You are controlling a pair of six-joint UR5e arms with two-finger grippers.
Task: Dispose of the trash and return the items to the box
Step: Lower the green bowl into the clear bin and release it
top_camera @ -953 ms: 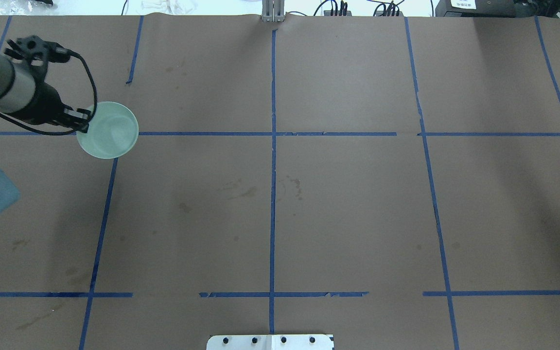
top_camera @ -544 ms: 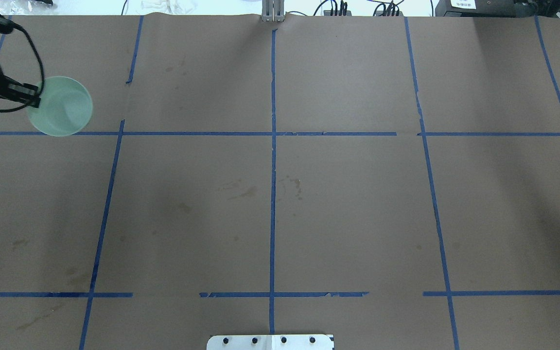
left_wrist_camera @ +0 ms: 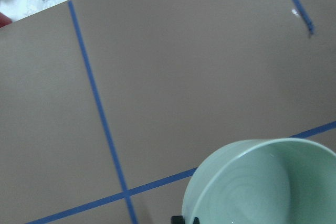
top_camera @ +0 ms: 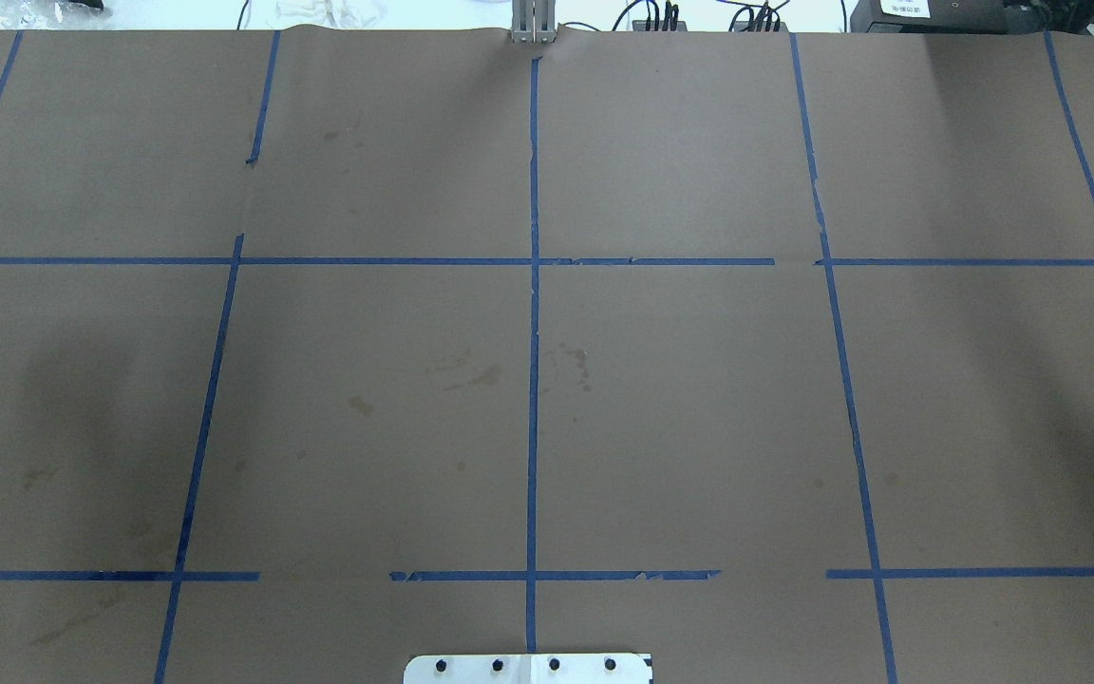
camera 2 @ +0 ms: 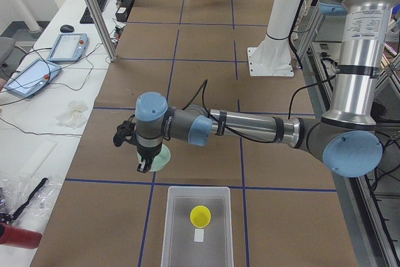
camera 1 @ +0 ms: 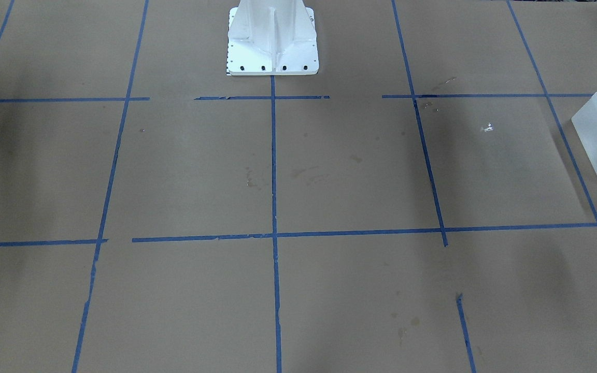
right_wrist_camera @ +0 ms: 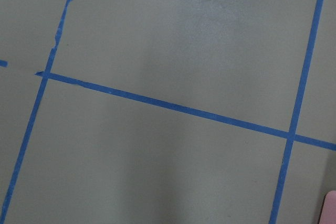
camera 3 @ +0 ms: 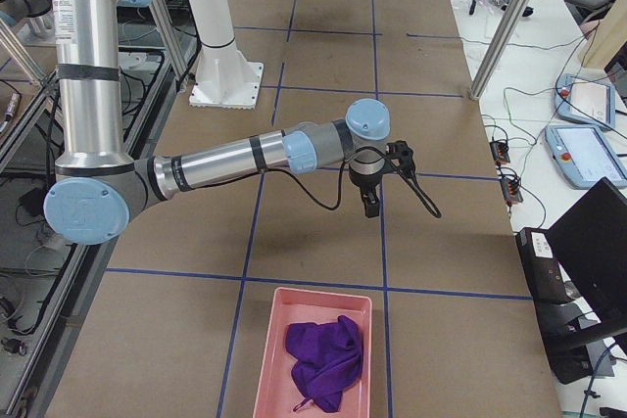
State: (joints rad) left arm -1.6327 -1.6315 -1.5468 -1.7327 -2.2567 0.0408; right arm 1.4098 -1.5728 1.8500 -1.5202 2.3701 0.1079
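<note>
My left gripper (camera 2: 144, 166) is shut on the rim of the pale mint-green bowl (camera 2: 160, 158) and holds it above the table, just short of the box. The left wrist view shows the bowl (left_wrist_camera: 262, 182) close up, with a dark fingertip (left_wrist_camera: 184, 220) at its rim. The translucent box (camera 2: 177, 229) stands at the table's left end with the yellow cup (camera 2: 200, 216) inside; the box also shows in the front-facing view (camera 1: 596, 140). My right gripper (camera 3: 370, 208) hangs over bare table; I cannot tell whether it is open or shut.
A pink tray (camera 3: 269, 379) holding a purple cloth (camera 3: 323, 359) lies at the table's right end. The white pedestal base (camera 1: 272, 46) stands at the robot's side of the table. Blue tape lines cross the brown paper. Monitors and cables lie beyond the far edge.
My left arm has carried the bowl leftward and out of the overhead view. The right arm shows in no earlier frame.
</note>
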